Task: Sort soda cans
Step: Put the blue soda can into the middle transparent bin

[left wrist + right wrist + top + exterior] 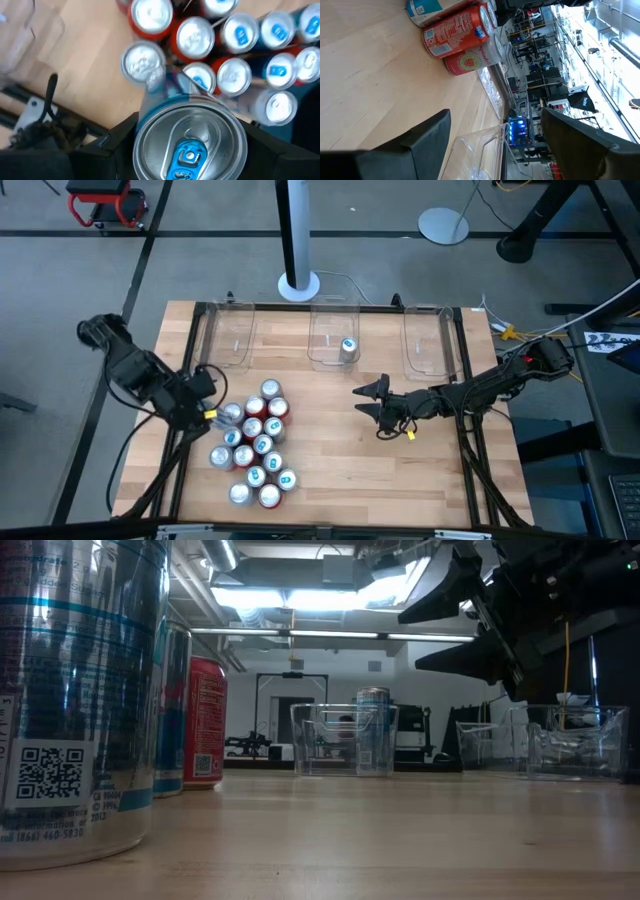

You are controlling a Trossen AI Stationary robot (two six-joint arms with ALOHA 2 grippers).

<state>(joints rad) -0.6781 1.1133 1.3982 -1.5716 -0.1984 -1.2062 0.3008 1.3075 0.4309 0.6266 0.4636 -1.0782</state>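
Observation:
A cluster of red and silver-blue soda cans (256,448) stands upright on the wooden table at the near left. My left gripper (222,416) is shut on a silver can with a blue tab (190,145) at the cluster's left edge. One silver can (348,348) stands in the middle clear bin (334,360) at the far side. My right gripper (366,402) is open and empty above the table's middle, right of the cluster. In the low view it hangs well above the table (445,630). My left gripper pinches the silver can between its two fingers, one on each side of the can's wall just below the top rim (142,131). The fingers come from above, slanting from the table's left. The can is upright, top up. Its base is hidden.
Three clear bins stand along the far edge: left (230,340), middle, and right (432,345). The left and right ones hold no cans. A black frame rail (470,430) runs along each side of the table. Bare wood lies between the cluster and my right gripper.

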